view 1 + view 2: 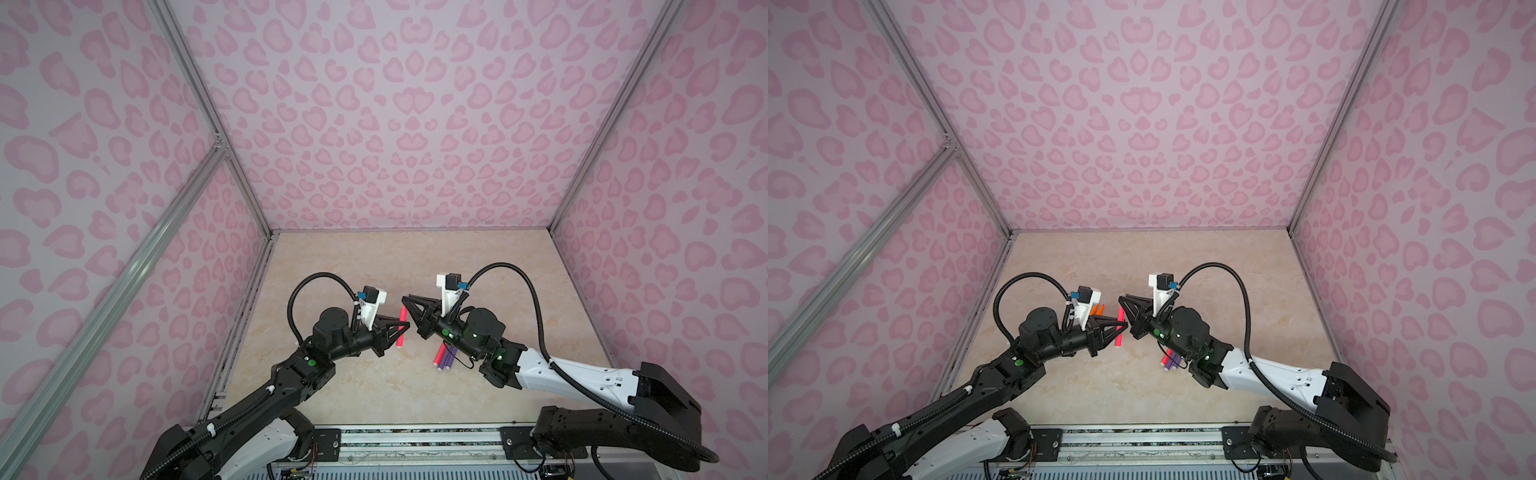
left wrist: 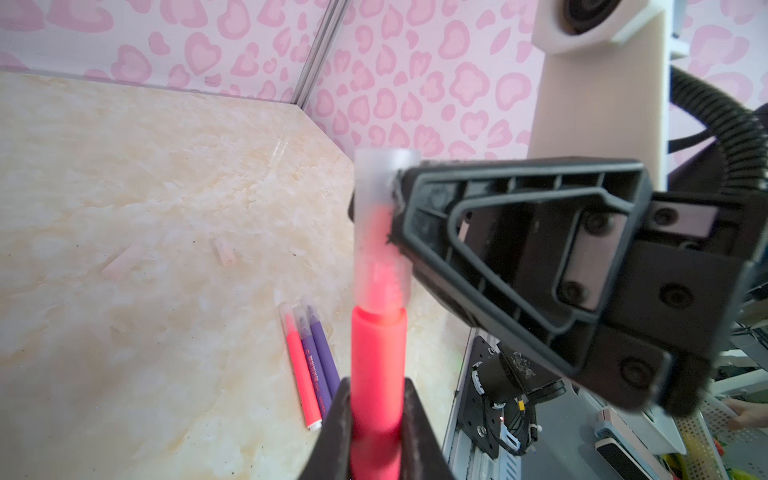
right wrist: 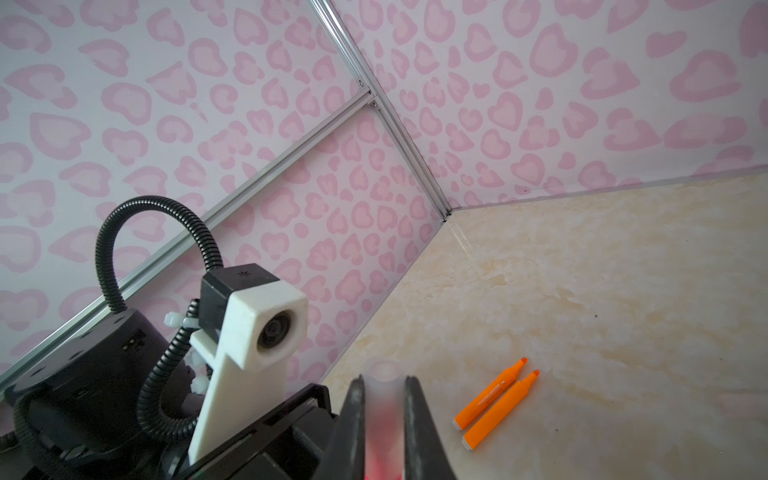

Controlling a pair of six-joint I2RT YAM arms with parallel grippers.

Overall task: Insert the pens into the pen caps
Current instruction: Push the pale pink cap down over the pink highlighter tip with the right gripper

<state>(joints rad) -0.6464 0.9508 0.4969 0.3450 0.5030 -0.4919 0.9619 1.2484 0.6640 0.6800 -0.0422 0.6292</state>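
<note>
Our left tool [image 2: 376,440] is clamped narrow on the pink-red pen [image 2: 377,365], holding it up above the desk [image 2: 124,166]. Our right tool [image 3: 384,415] pinches a clear cap [image 2: 382,216], which sits over that pen's tip. Two orange pens [image 3: 491,392] lie uncapped side by side on the desk. Three capped pens [image 2: 313,365], one pink and two purple, lie together.

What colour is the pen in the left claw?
Pink-red; the pen shows best in the left wrist view.
</note>
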